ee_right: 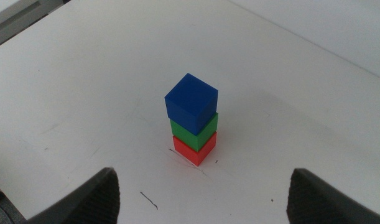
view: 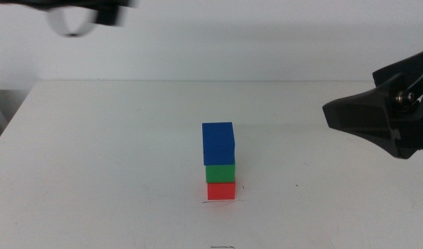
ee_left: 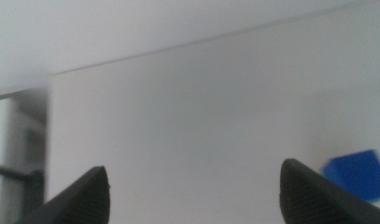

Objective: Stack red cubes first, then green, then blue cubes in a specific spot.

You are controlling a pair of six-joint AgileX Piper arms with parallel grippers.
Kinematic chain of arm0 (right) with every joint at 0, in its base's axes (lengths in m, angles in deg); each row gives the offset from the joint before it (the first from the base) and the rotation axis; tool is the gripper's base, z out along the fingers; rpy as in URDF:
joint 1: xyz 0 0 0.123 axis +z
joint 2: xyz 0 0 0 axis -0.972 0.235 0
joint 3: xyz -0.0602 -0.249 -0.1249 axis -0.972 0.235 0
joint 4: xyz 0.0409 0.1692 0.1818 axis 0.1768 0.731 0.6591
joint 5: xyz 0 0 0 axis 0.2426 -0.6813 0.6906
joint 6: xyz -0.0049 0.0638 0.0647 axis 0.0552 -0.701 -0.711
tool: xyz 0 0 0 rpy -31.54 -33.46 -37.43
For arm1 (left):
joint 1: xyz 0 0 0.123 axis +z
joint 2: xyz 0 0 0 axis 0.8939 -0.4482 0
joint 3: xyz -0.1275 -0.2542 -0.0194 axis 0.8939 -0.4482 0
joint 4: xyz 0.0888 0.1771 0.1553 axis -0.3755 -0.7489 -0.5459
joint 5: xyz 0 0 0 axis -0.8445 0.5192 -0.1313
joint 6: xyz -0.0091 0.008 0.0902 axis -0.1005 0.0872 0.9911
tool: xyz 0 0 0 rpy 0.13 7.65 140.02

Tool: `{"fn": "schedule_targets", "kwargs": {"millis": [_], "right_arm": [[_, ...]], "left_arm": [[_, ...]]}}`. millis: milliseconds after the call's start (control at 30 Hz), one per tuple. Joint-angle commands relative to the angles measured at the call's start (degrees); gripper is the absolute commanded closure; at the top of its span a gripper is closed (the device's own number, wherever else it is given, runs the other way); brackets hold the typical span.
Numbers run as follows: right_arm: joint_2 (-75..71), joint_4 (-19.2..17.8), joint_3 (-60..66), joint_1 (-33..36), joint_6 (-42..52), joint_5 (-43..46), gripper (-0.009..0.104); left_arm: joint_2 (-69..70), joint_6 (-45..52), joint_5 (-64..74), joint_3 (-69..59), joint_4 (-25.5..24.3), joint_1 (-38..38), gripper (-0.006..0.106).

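Stack at table (view: 93,152) centre: red cube (view: 221,191) on the line mark (view: 222,200), green cube (view: 220,173) on it, blue cube (view: 218,143) on top. Right gripper (view: 336,114) to the stack's right, well apart; left gripper (view: 76,17) high up, to the stack's left.

The red cube (ee_right: 197,148), green cube (ee_right: 193,127) and blue cube (ee_right: 191,101) are showing matt, smooth faces; the white tabletop (ee_right: 84,93) is looking smooth, and the right gripper (ee_right: 205,196) jaws finely textured, dark.
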State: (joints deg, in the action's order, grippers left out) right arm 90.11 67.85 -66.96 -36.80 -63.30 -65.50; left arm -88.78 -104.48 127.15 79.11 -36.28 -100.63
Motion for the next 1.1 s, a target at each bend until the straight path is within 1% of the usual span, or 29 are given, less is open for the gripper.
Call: {"fn": "schedule_targets", "kwargs": {"millis": [0,100,233,333,433,533,1067], "right_arm": [[-0.76,-0.62,-1.63,-0.45,0.8,3.38,0.012],[-0.76,-0.62,-1.63,-0.45,0.8,3.38,0.012],[-0.76,-0.62,-1.63,-0.45,0.8,3.38,0.012],[-0.76,-0.62,-1.63,-0.45,0.8,3.38,0.012],[-0.76,-0.62,-1.63,-0.45,0.8,3.38,0.012],[-0.76,-0.62,-1.63,-0.45,0.8,3.38,0.012],[-0.76,-0.63,0.0,-0.45,0.8,3.35,0.012]], "left_arm": [[6.22,-1.96,3.15,-1.72,-4.57,2.07,0.007],[12.08,1.25,-0.04,-6.1,-2.52,9.37,0.007],[18.09,9.74,-8.82,-12.26,3.7,21.67,0.007],[21.22,13.25,-13.91,-15.75,8.98,28.24,0.007],[23.92,15.91,-17.48,-18.4,13.54,32.32,0.007],[25.39,16.97,-18.74,-19.51,15.25,34.01,0.007],[26.02,16.95,-20.1,-19.82,15.4,33.93,0.007]]}}
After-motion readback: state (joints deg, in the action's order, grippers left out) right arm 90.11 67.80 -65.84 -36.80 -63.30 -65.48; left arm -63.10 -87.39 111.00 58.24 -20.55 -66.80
